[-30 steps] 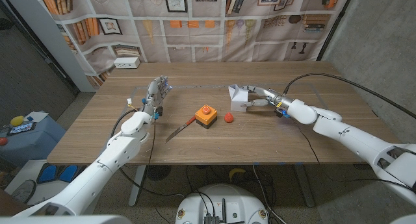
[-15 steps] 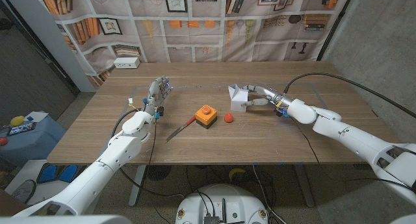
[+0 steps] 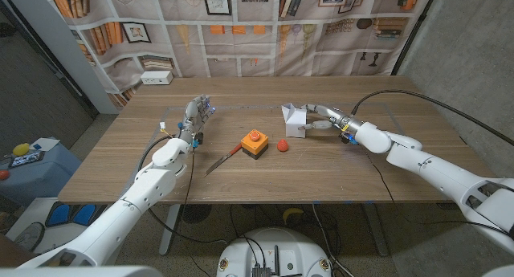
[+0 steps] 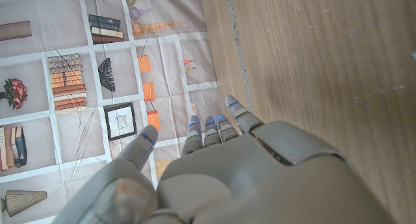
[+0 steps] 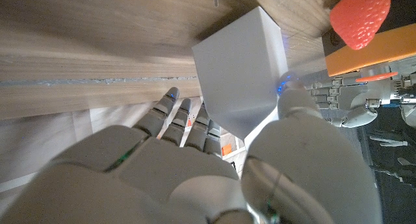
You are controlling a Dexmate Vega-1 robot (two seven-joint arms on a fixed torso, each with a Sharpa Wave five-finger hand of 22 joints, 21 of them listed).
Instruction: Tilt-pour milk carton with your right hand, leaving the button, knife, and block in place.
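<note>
The milk carton (image 3: 294, 120) is plain white with no readable writing, its gabled top showing. The right hand (image 3: 320, 121) grasps it; the left hand (image 3: 195, 116) is empty, fingers apart.

A plain white milk carton (image 3: 294, 120) is seen at about 1 o'clock on the brown wood-grain table (image 3: 265, 173), gripped by the pale grey right hand (image 3: 319, 121). An orange box with a red button (image 3: 254, 142) is found near the centre, with a red strawberry-looking block (image 3: 283, 145) just at its 3 o'clock. The knife (image 3: 222, 160), silver blade and red handle, is spotted at 8 o'clock. Small blue lights are shown on the grey left hand (image 3: 193, 116). A bookshelf-print backdrop (image 3: 241, 28) is hung at 12 o'clock.
</note>
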